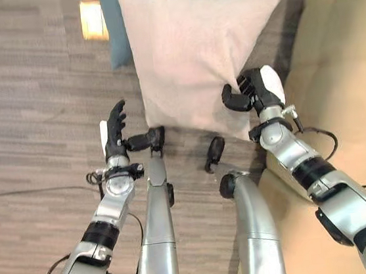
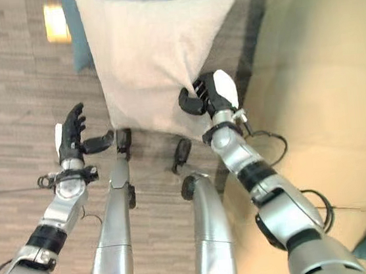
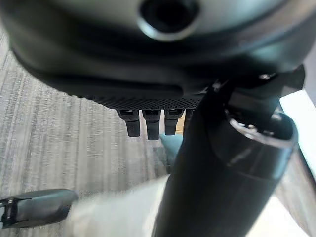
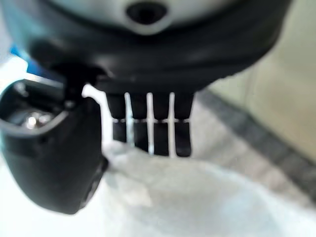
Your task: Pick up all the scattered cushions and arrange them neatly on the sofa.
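- The right robot hand (image 1: 257, 89) has its fingers curled round the lower right edge of a pale pink cushion (image 1: 193, 50) and pinches the cloth there, so the cushion is lifted off the floor (image 1: 26, 95).
- The cushion hangs tilted in front of the robot, with one corner pointing up and to the right, toward the sofa (image 1: 343, 92).
- In the right wrist view the fingers (image 4: 153, 131) of this hand reach down onto the pale fabric (image 4: 207, 197), and the thumb sits beside them against the same cloth.
- The left robot hand (image 1: 114, 130) is held up just left of the cushion's lower edge, with its fingers straight and spread; it holds nothing and does not touch the cushion.
- In the left wrist view its fingers (image 3: 150, 123) point out over the grey striped floor.
- A blue cushion (image 1: 119, 38) lies on the floor behind the pink one, and most of it is covered by the pink cushion.
- The beige sofa stands on the robot's right side, close to the right arm.
- A small bright yellow patch (image 1: 93, 19) shows on the floor near the blue cushion; what it is cannot be told.
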You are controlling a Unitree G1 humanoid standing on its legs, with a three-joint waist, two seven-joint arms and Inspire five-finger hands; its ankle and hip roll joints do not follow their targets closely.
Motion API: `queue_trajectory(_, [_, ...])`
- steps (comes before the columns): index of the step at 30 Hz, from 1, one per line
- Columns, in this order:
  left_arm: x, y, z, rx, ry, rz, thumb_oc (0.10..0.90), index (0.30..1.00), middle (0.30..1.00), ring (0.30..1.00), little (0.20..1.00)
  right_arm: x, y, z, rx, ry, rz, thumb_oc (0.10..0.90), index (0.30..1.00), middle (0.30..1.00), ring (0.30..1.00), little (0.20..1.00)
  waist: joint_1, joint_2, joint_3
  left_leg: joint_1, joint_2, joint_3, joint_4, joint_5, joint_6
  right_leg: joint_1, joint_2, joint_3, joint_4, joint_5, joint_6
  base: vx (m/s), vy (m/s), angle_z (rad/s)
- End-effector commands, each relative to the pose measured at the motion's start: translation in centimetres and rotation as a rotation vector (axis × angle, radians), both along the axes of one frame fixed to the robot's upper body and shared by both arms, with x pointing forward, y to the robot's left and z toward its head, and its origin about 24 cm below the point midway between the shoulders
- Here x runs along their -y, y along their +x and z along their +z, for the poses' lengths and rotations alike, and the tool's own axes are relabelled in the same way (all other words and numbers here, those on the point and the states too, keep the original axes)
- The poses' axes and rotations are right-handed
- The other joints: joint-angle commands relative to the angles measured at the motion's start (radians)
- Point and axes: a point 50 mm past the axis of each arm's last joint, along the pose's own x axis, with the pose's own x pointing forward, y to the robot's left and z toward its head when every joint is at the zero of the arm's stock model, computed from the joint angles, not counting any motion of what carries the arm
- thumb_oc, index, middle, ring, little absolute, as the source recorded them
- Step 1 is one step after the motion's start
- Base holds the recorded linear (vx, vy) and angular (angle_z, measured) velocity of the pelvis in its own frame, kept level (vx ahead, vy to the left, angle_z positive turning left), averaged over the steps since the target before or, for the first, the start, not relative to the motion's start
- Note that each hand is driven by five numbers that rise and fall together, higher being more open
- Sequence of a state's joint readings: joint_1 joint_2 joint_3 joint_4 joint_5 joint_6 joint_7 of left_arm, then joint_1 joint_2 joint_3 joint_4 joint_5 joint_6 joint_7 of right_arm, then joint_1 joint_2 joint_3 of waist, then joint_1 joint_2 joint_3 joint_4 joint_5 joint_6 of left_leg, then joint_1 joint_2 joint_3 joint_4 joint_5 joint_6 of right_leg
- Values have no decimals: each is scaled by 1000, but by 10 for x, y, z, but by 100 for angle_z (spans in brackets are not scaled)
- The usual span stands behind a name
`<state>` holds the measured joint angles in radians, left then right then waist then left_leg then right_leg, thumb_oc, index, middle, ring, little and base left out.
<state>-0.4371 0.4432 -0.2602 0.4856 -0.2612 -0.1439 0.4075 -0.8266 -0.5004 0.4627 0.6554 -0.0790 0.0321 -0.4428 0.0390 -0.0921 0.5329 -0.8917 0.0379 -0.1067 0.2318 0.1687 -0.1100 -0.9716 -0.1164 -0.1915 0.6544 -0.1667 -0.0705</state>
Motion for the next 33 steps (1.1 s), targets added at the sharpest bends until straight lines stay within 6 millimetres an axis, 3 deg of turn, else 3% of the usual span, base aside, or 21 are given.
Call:
queue_trajectory(1, [-12,-17,-4,15,60,-8,800,900,900,900,900,13,-16,13,148,-30,10,400,300,300,300,300,-40,-62,-101,93,-1,96,61,-176,36,158,29,23,-311,122,139,-1,-23,-19])
queue_trajectory(5, [-13,-36,-25,-52,52,-33,800,900,900,900,900,19,-39,-6,140,-51,32,400,300,300,300,300,-64,-88,-158,274,12,122,2,-190,31,350,36,18,-409,132,147,36,2,-17])
queue_trajectory(10, [-12,-53,-40,-104,-5,-60,800,900,900,900,900,26,-59,-6,168,-92,57,400,300,300,300,300,-90,-103,-214,412,26,155,-23,-212,34,498,49,21,-470,137,153,67,7,-18])
queue_trajectory(12, [-16,-65,-46,-132,-56,-92,800,900,900,900,900,32,-69,1,186,-145,81,400,300,300,300,300,-111,-111,-264,489,34,177,-24,-232,41,582,59,34,-498,136,155,120,-2,-30])
queue_trajectory(18, [-27,-84,-54,-162,-119,-84,800,900,900,900,900,43,-84,30,260,-222,115,400,300,300,300,300,-141,-116,-356,622,57,230,-54,-255,45,694,81,76,-544,138,160,126,10,-31])
queue_trajectory(19, [-27,-88,-57,-167,-160,-73,800,900,900,900,900,44,-88,40,290,-230,130,400,300,300,300,300,-152,-116,-393,664,66,253,-60,-264,45,730,85,95,-558,137,162,128,20,-31])
queue_trajectory(28, [-23,-91,-65,-163,-308,-36,800,900,900,900,900,50,-95,74,373,-274,145,400,300,300,300,300,-195,-90,-514,824,70,325,-138,-284,45,834,94,138,-607,133,168,134,32,-21])
queue_trajectory(33, [-16,-93,-71,-167,-407,-15,800,900,900,900,900,38,-99,97,473,-250,199,400,300,300,300,300,-212,-76,-557,895,67,368,-175,-295,49,875,100,168,-630,138,177,85,35,-24])
